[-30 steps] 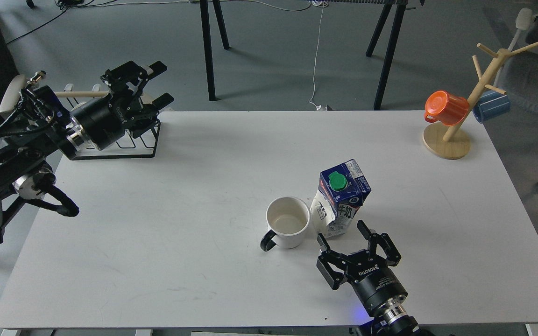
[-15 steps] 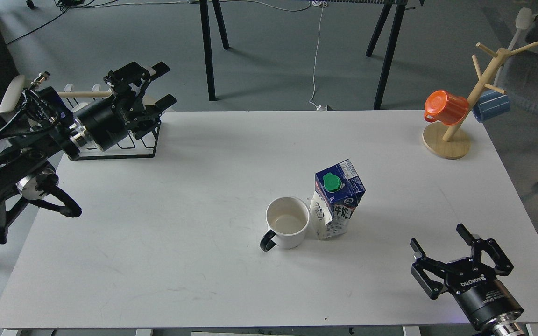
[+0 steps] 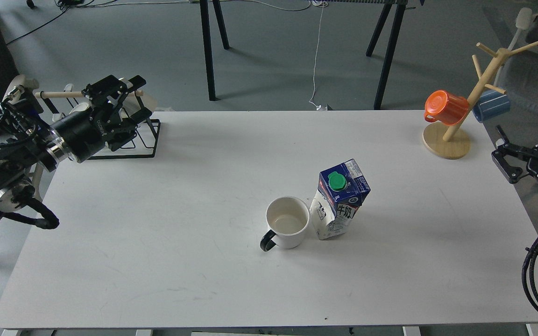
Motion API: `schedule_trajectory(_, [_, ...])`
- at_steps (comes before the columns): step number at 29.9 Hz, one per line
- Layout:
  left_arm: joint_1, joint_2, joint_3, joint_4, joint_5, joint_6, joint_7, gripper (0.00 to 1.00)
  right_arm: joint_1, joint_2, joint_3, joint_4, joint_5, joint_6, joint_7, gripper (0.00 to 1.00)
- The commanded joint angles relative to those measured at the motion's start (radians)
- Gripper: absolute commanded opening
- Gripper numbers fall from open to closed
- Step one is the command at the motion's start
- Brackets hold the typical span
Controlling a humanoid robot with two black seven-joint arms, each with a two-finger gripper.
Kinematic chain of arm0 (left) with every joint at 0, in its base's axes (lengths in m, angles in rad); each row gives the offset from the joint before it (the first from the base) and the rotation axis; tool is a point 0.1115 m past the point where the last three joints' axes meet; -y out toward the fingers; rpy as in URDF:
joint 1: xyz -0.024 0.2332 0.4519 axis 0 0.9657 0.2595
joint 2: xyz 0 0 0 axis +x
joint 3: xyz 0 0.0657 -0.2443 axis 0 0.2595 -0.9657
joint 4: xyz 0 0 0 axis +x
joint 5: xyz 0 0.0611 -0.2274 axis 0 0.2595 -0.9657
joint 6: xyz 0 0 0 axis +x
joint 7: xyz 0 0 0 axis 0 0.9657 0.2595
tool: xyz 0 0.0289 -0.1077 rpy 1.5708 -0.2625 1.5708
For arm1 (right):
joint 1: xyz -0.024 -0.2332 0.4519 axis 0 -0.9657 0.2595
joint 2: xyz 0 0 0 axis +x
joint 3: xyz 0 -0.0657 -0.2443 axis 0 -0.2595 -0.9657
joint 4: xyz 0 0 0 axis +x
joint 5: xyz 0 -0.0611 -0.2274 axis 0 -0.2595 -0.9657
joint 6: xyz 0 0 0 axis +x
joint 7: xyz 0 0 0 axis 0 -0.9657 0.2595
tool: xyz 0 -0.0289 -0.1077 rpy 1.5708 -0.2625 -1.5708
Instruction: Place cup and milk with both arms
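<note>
The white cup (image 3: pixel 287 223) with a black handle stands upright on the white table (image 3: pixel 180 210), its handle pointing toward the near left. The blue and white milk carton (image 3: pixel 340 198) with a green cap stands right beside it on its right, touching or nearly so. My left gripper (image 3: pixel 138 99) is open and empty at the table's far left corner, over a black wire rack, far from both. My right gripper (image 3: pixel 530 128) is open and empty off the table's right edge, partly cut off by the view's edge.
A wooden mug tree (image 3: pixel 456 126) stands at the back right with an orange mug (image 3: pixel 446 108) and a blue mug (image 3: pixel 491 106). The black wire rack (image 3: pixel 138 144) sits at the back left corner.
My right gripper has drawn back from just in front of the milk carton to beyond the table's right edge, still open. My left arm has pulled a little to the left. Cup and carton stay put.
</note>
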Motion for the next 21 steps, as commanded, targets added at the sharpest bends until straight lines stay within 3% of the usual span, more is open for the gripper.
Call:
schedule_trajectory(1, [0.004, 0.003, 0.0, 0.061, -0.054, 0.0, 0.0, 0.89, 0.152, 0.013, -0.131, -0.069, -0.002, 0.0, 0.001, 0.98])
schedule_trajectory(8, [0.004, 0.013, -0.003, 0.072, -0.091, 0.0, 0.0, 0.89, 0.177, 0.092, -0.139, -0.129, -0.003, 0.0, 0.007, 0.98])
schedule_trajectory(21, [0.004, 0.037, -0.055, 0.064, -0.125, 0.0, 0.0, 0.89, 0.187, 0.09, -0.142, -0.141, -0.003, 0.0, 0.013, 0.98])
